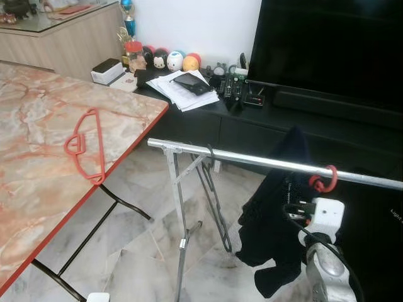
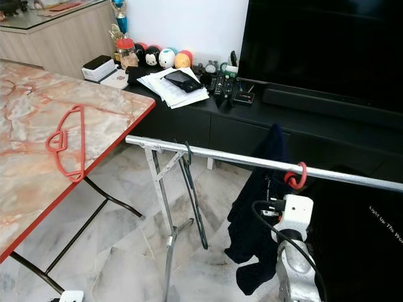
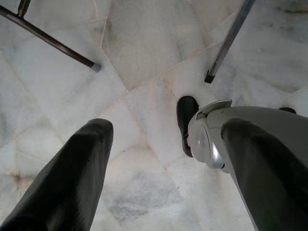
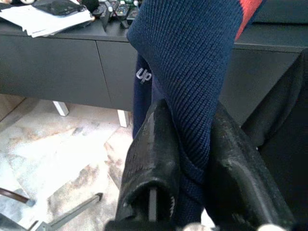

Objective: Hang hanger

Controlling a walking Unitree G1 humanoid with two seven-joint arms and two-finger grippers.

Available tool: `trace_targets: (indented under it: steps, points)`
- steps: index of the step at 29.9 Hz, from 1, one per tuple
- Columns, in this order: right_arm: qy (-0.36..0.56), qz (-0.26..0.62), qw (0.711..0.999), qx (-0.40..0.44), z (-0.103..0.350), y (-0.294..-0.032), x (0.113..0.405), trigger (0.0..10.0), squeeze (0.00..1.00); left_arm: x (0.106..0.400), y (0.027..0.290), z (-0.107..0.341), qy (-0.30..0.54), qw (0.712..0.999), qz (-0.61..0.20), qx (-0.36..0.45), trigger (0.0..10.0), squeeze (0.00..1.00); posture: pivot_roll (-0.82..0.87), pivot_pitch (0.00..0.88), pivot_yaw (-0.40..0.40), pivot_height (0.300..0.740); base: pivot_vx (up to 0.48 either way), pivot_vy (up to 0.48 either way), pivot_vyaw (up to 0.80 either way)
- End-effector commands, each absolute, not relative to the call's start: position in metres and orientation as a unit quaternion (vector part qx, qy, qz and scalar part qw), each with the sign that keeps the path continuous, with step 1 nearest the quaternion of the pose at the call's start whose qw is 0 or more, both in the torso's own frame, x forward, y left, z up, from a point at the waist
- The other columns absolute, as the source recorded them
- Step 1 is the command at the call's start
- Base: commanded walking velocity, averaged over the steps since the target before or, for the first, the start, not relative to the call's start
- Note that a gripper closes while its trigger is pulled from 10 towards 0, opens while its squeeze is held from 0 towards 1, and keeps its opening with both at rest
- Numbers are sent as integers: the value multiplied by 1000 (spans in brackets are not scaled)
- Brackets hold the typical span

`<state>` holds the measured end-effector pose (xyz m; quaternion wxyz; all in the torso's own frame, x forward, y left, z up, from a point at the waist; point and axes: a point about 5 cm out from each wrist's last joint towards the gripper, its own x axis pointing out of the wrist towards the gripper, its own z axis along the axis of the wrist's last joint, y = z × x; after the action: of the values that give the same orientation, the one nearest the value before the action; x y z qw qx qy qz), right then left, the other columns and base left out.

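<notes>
On rail (image 1: 252,160), one red hanger (image 1: 323,179), right gripper (image 4: 190,144) pinching navy garment (image 4: 190,67)

rail (image 1: 252,160): garment (image 1: 271,214) blocks right end | left stretch holds dark hanger | table (image 1: 38,189) beside

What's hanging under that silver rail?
A dark blue garment hangs from the rail by a red hanger hook; the right tool grips the cloth. The hanger's body is covered.
</notes>
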<state>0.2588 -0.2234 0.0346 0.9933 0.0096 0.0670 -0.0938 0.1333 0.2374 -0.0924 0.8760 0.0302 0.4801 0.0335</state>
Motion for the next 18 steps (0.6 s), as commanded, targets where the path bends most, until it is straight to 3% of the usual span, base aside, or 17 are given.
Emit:
trace_targets:
  steps: [1, 5, 6, 9, 10, 18]
  points:
    - [22, -90, 996, 5, 49, -222, 260, 0, 0, 127, 237, -95, 494, 868, 29, 36, 10000, 0, -43, 0, 5, 740, 0, 0, 0]
    - [62, -93, 994, 1, 32, -223, 241, 0, 0, 125, 237, -96, 497, 866, 30, 36, 10000, 0, -47, 0, 3, 740, 0, 0, 0]
    - [96, -103, 990, -5, 18, -227, 229, 6235, 0, 122, 238, -96, 500, 865, 31, 36, 10000, 0, -52, 0, -1, 740, 0, 0, 0]
    - [112, -112, 987, -7, 11, -230, 222, 6235, 0, 120, 238, -97, 501, 864, 32, 35, 10000, 0, -49, 0, -3, 740, 0, 0, 0]
    - [111, -117, 987, 8, 9, -231, 217, 10000, 0, 119, 239, -97, 502, 864, 33, 35, 10000, 0, -49, 0, -4, 740, 0, 0, 0]
    - [126, -112, 986, 5, 4, -231, 210, 10000, 0, 115, 241, -98, 505, 862, 40, 32, 10000, 0, -52, 0, -6, 740, 0, 0, 0]
